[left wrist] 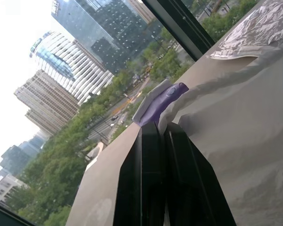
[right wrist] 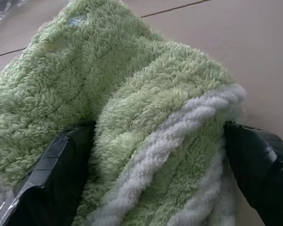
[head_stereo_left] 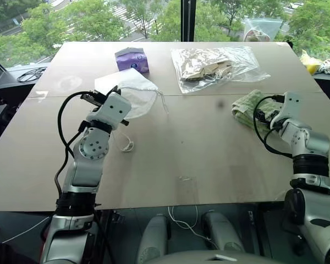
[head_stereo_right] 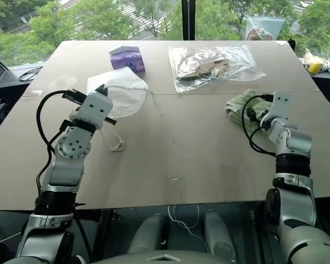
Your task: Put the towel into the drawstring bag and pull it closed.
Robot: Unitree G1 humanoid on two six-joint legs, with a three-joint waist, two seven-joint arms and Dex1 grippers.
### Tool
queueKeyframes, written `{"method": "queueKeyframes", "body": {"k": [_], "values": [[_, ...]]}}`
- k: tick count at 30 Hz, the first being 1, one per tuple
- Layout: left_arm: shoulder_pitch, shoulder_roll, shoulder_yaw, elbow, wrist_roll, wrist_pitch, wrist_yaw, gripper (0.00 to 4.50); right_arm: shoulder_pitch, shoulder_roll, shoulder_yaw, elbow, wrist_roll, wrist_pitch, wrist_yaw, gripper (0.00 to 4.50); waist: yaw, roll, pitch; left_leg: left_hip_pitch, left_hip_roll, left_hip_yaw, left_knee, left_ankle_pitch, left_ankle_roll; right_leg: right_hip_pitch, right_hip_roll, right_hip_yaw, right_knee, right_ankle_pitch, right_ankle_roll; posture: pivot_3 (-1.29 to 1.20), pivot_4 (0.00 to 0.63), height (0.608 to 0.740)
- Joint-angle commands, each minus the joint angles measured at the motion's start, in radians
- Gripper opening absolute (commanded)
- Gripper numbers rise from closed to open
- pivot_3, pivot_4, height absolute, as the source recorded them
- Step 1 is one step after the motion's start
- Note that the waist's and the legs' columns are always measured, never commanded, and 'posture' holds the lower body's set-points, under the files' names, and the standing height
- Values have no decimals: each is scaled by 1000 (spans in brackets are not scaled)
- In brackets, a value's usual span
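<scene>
The light-green terry towel (head_stereo_left: 252, 109) lies folded on the right side of the table (head_stereo_left: 209, 159), just in front of the clear plastic bag of tan items (head_stereo_left: 214, 65). The right gripper (right wrist: 151, 179) has its fingers spread wide, one on each side of the towel's thick folded edge, with the fluffy pile bulging between them; nothing is clamped yet. The towel looks soft, light and springy, so it will likely squash and slump rather than keep its shape. A deep bite across the folded layers, where the pale stripe runs, should gather all the plies and stop one layer peeling away.

On the left, the white drawstring bag (head_stereo_left: 133, 93) lies near the purple tissue pack (head_stereo_left: 132, 59). The left gripper (left wrist: 161, 136) is pinched closed on the bag's thin fabric at its near edge, lifting it a little off the table. The fabric looks limp and slightly slippery, and a cord loop (head_stereo_left: 126, 146) trails loose below it.
</scene>
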Motion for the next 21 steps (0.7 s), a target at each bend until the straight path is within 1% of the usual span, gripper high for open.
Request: {"method": "queueKeyframes", "body": {"k": [1, 4, 7, 9, 10, 12, 13, 15, 16, 18, 19, 21], "values": [[-13, 11, -3, -12, 10, -11, 1, 92, 46, 29, 47, -5, 38, 133, 52, 4500, -4, 0, 0, 0, 0, 0, 0, 0, 0, 0, 0, 0, 0, 0, 0, 0, 150, 740], [-17, 14, -3, -2, 11, -13, -1, 92, 57, 31, 50, 5, 38, 154, 68, 4500, -15, -4, -3, 0, 1, 0, 0, 0, 0, 0, 0, 0, 0, 0, 0, 0, 150, 740], [-20, 17, -2, 10, 13, -16, 0, 92, 51, 30, 49, 71, 19, 115, 79, 4500, -22, -5, -5, 1, 1, -1, 0, 0, 0, 0, 1, -1, 0, 0, 0, 0, 150, 740], [-20, 17, -4, 15, 13, -18, 2, 0, 28, 38, 34, 128, 17, 71, 82, 3991, -23, -10, -7, 2, 1, -1, 0, 0, 0, 2, 1, -1, 0, -1, 1, 0, 150, 740], [-21, 17, -4, 16, 13, -18, 2, 0, 13, 39, 32, 154, 15, 51, 87, 3661, -24, -12, -9, 3, 1, -1, 0, 0, 0, 2, 1, -1, 0, -1, 1, 0, 150, 740], [-22, 17, -5, 19, 12, -18, 1, 0, -12, 38, 34, 198, 7, 15, 95, 2819, -31, -14, -10, 4, 2, 0, 0, 0, 0, 4, 1, -1, 0, -1, 1, 0, 150, 740], [-24, 17, -5, 22, 10, -14, -1, 0, -30, 36, 35, 227, 2, -6, 99, 2307, -33, -14, -10, 6, 2, 0, 1, 0, 0, 6, 1, -1, -1, -3, -2, 0, 150, 740], [-24, 15, -3, 24, 2, -8, -6, 0, -59, 34, 32, 274, -3, -48, 108, 1485, -38, -14, -10, 8, 2, 0, 1, 0, 0, 8, 1, -1, -1, -3, -3, 0, 150, 740], [-25, 15, -2, 24, -1, -6, -9, 0, -69, 34, 32, 291, -5, -65, 114, 979, -42, -14, -10, 9, 2, 0, 1, 0, 0, 9, 1, 0, -1, -3, -3, 0, 150, 740], [-31, 10, 1, 28, -17, 6, -21, 0, -90, 33, 32, 311, -2, -94, 137, 135, -47, -14, -10, 11, 2, 1, 1, 0, 0, 10, 1, 0, -1, -3, -3, 0, 150, 740], [-34, 8, 2, 29, -24, 10, -28, 0, -98, 32, 32, 316, 1, -101, 147, 26, -49, -14, -10, 12, 2, 1, 1, 0, 0, 11, 1, 0, -1, -3, -3, 0, 150, 740], [-36, 6, 5, 29, -38, 19, -41, 0, -110, 35, 25, 311, 16, -103, 166, 26, -53, -14, -10, 13, 3, 2, 1, 0, 0, 11, 1, 1, -1, -3, -3, 0, 150, 740]]}}
